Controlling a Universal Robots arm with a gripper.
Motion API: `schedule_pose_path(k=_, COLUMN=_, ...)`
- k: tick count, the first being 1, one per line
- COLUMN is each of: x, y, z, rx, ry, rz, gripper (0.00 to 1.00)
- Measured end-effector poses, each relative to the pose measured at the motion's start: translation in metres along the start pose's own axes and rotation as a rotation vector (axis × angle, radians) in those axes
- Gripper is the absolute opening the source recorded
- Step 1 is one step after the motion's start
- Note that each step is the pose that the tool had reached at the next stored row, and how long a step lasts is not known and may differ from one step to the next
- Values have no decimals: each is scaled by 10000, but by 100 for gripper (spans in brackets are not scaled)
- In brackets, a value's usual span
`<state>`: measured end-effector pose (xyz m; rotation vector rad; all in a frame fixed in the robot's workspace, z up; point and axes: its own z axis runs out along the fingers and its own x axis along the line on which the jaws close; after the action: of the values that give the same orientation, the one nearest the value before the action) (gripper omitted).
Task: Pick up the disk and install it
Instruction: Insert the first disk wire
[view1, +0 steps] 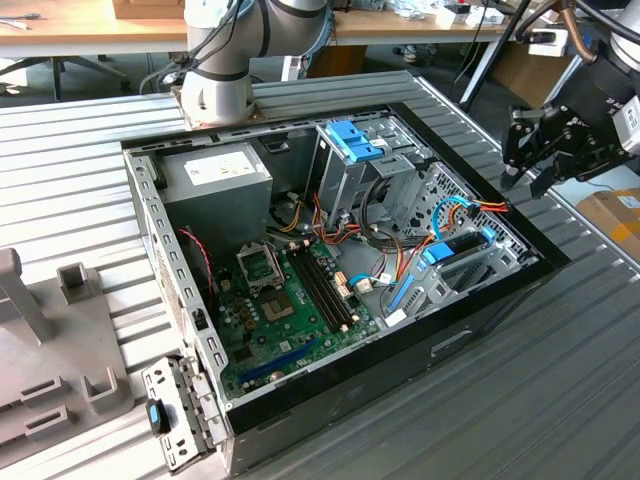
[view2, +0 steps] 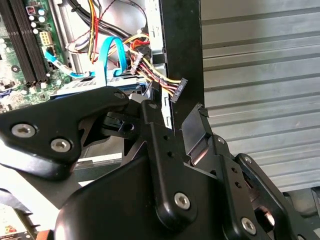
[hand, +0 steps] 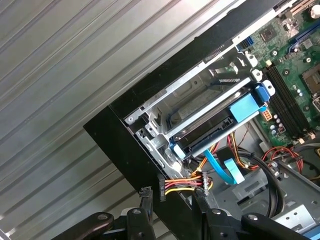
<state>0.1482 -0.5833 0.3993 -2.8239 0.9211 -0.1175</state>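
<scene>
**Item: the disk** (hand: 220, 127). Flat grey-metal hard drive in a light-blue plastic carrier rail. It stands on its edge inside a low silver sheet-metal bay (hand: 165, 107) at a corner of the case. In the first wrist view its larger blue end points towards the board. In the exterior view the disk (view1: 458, 248) sits at the case's side on that view's right.

**Beside it:**
- A bundle of yellow, red and black wires ending in a black connector (hand: 182, 182), just beside the bay.
- A light-blue flat cable (hand: 225, 172), looped next to the wires.

**Housing:** an open black computer case (view1: 400, 370), lying on its side. It holds:
- a green motherboard (view1: 290, 310)
- a grey box-shaped power supply with a white label (view1: 215, 175)
- an upright silver drive cage with a blue plastic tab (view1: 350, 140)

**Tool** (view1: 525, 172). Black, with two fingers. It hovers over the case's wall nearest the disk, on the exterior view's right. In the first wrist view the tool (hand: 172, 197) has its fingers apart, with the wall's edge and the black connector between them. It holds nothing and does not touch the disk.

**Support:** a ribbed grey metal desk (view1: 560, 380), which also carries the arm's pale round base (view1: 220, 85) behind the case.
</scene>
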Motion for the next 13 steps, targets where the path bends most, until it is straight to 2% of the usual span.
schedule_pose_path(k=6, x=13, y=32, z=65, rx=74, ry=98, rz=-17, gripper=44)
schedule_pose_path(k=13, x=16, y=45, z=141, rx=79, ry=105, rz=-18, gripper=44)
